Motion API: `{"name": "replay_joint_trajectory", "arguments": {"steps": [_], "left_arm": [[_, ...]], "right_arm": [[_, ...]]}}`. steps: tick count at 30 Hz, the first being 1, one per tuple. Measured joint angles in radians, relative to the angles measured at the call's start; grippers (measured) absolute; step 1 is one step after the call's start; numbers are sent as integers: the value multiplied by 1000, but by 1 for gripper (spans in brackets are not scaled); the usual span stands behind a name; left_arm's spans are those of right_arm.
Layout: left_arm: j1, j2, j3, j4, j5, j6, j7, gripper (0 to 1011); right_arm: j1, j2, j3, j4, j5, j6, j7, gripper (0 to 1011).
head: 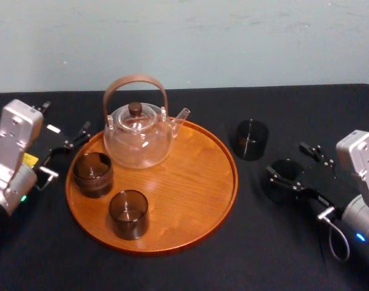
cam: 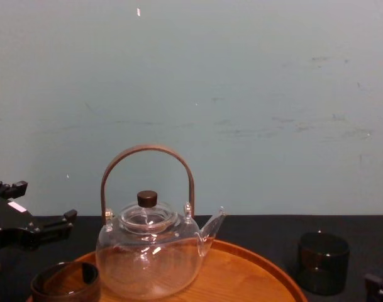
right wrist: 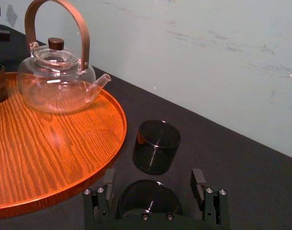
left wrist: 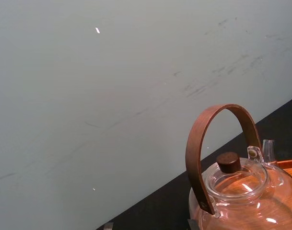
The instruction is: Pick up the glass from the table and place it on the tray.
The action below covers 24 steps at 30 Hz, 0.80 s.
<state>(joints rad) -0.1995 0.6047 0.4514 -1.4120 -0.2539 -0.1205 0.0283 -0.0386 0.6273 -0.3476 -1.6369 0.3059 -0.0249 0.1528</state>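
The dark glass (right wrist: 150,203) stands on the table (head: 263,242) just right of the tray (head: 223,182), between the wide-spread fingers of our right hand (right wrist: 153,178). We judge it light, rigid, slick and breakable, so we would close gently on its straight sides. Our left hand (head: 67,117) waits, spread, by the tray's left rim.

Silver-grey left arm (head: 11,157) at the near left edge, its black two-fingered left gripper (head: 64,119) angled forward and inward, fingers apart, silver-grey right arm (head: 363,182) at the near right edge, its black two-fingered right gripper (head: 290,165) pointing inward, fingers spread wide
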Motion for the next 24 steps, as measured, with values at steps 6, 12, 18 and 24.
{"name": "replay_joint_trajectory", "arguments": {"steps": [6, 12, 18, 24], "left_arm": [[0, 0, 0, 0, 0, 0, 0, 1001], [0, 0, 0, 0, 0, 0, 0, 1001], [0, 0, 0, 0, 0, 0, 0, 1001], [0, 0, 0, 0, 0, 0, 0, 1001]], "right_arm": [[-8, -11, 11, 5, -11, 7, 6, 1002], [-15, -19, 22, 8, -18, 12, 13, 1002], [-18, -32, 32, 23, -25, 19, 30, 1002], [-19, -43, 38, 35, -33, 22, 44, 1002]]}}
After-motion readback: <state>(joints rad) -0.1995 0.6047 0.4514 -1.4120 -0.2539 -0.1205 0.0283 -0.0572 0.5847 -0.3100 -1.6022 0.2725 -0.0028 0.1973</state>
